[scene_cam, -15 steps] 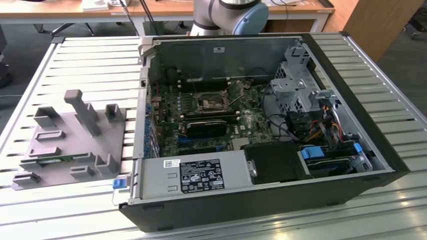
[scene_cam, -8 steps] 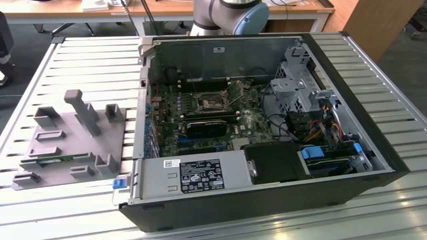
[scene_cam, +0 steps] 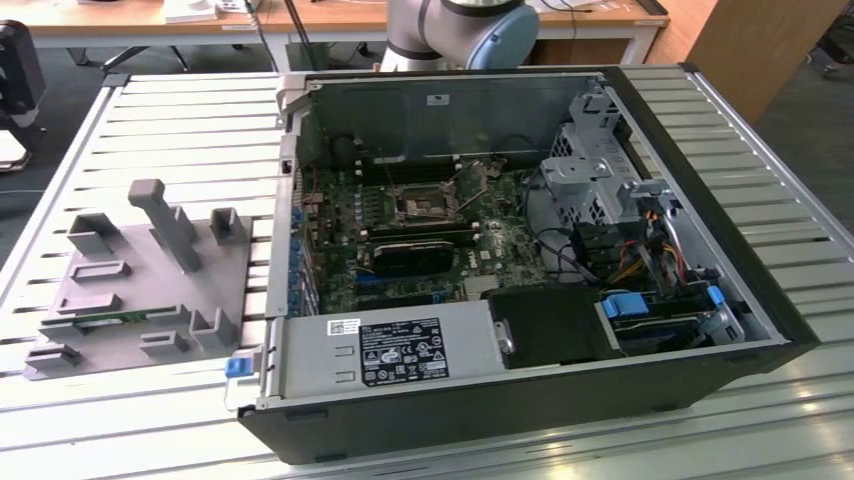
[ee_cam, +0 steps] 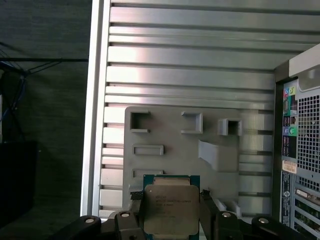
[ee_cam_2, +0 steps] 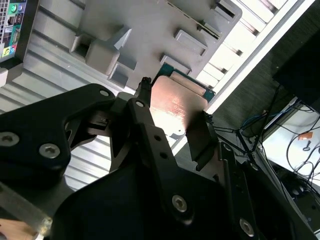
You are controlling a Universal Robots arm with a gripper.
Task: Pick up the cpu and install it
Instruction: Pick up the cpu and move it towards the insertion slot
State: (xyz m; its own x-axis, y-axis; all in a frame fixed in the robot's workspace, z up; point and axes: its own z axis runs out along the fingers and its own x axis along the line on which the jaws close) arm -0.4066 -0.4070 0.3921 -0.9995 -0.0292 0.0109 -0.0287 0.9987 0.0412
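— What is the gripper [ee_cam: 171, 215] doing?

— It is clenched on the cpu [ee_cam: 171, 200]. In the first wrist view two black metal fingers [ee_cam: 137, 212] bear against opposite edges of the chip, one on each side. In the second wrist view its jointed black linkage, studded with screw heads, closes on the chip.

— And the cpu itself?

— A flat square. The lid is dull silver-grey metal with rounded corners, and it sits on a thin green board that shows as a narrow rim. In the second wrist view the lid catches a warm pinkish reflection. The chip sits between the fingers over the grey tray [ee_cam: 165, 125], near the tray's edge — it does not touch the tray.

— Describe the tray.

— Matte grey plastic: a flat plate with raised blocky walls, rectangular pockets and one slanted wedge. In the exterior view it lies at the left of the frame, with a tall post standing up from it.

— What is under it?

— A table [scene_cam: 174, 110] of ribbed aluminium slats, bright and brushed.

— And the computer?

— An open black computer case [scene_cam: 534, 410] lies on its side in the middle of the exterior view, just beside the tray. Inside is a green motherboard [scene_cam: 400, 235] with a square socket [scene_cam: 424, 203] framed in metal. A grey power supply box [scene_cam: 387, 350] sits at lower centre, and coloured cables [scene_cam: 641, 240] bunch at the right. The arm's pale grey base [scene_cam: 461, 25] — rounded, with a blue cap — stands at the top of the frame behind the case.
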